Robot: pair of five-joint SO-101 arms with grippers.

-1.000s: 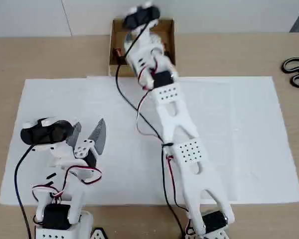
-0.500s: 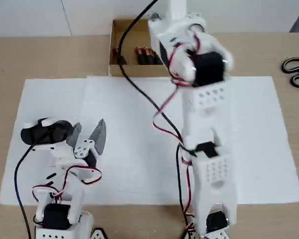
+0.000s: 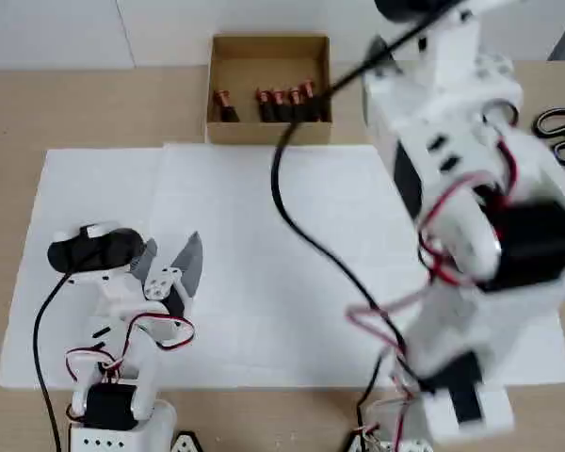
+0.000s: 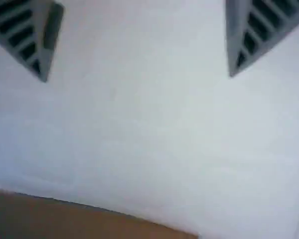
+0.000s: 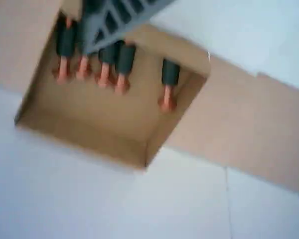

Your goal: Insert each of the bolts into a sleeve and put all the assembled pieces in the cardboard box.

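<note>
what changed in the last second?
The right arm pulled back from over the cardboard box and rose toward the camera, uncovering five assembled pieces inside. No release is visible. The left gripper stayed open over the white sheet.

Brown cardboard box point(image 3: 268, 66), upper centre, holds 5 pieces point(image 3: 284, 102): black sleeves point(image 5: 170, 72), copper-orange bolts point(image 5: 167, 99). White sheet point(image 3: 264, 273) on a tan table point(image 3: 94, 104). Left gripper point(image 4: 137, 77) has grey fingers point(image 4: 25, 30) with dark slots.

Robotics lab bench, plain wooden table point(image 3: 94, 104) against a white wall point(image 3: 75, 28), white sheet point(image 3: 264, 282) spread on it, scissors point(image 3: 558, 135) at its right edge, plastic robot arm point(image 3: 452, 141) with bare wiring.
</note>
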